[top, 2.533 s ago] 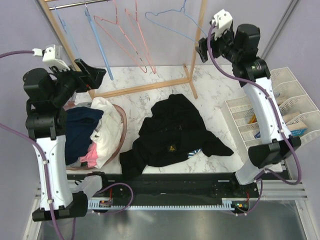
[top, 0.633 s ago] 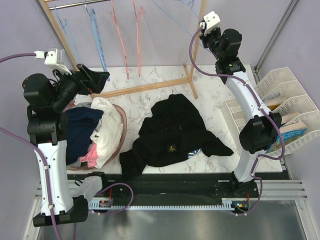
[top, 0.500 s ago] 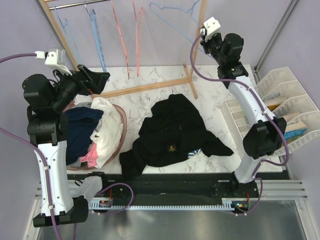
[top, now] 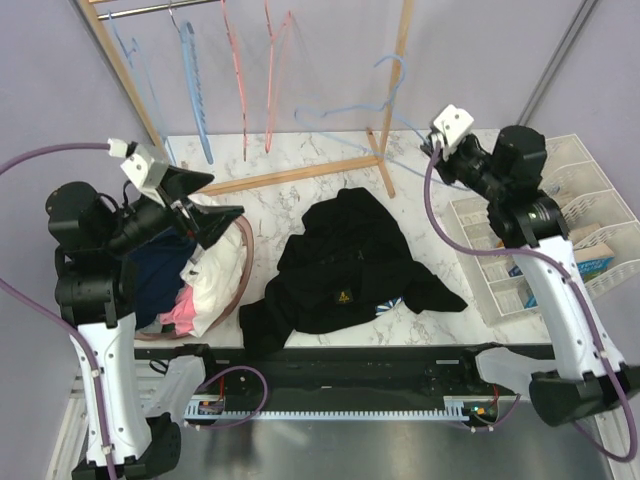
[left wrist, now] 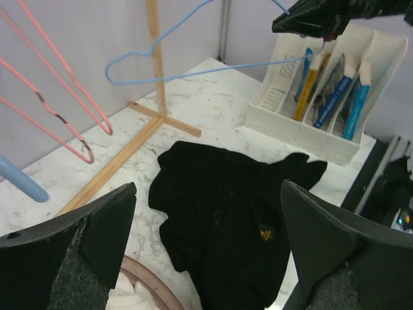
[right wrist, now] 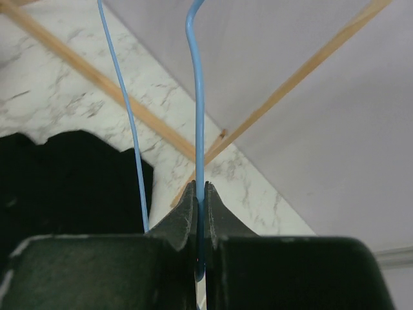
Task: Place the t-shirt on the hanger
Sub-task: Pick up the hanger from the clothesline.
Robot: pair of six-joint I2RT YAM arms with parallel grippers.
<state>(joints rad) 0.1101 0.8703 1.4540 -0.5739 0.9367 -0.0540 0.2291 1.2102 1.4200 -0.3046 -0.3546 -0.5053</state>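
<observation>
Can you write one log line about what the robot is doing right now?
right gripper: shut on hanger, held in the air | left gripper: open, empty | t-shirt: crumpled on table, not on hanger

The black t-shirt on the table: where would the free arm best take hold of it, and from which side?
Probably the bunched left edge of the t-shirt, nearest the open left end effector, coming down from above. It lies crumpled flat on the table, so only its raised folds offer something to pinch. The collar cannot be made out.
</observation>
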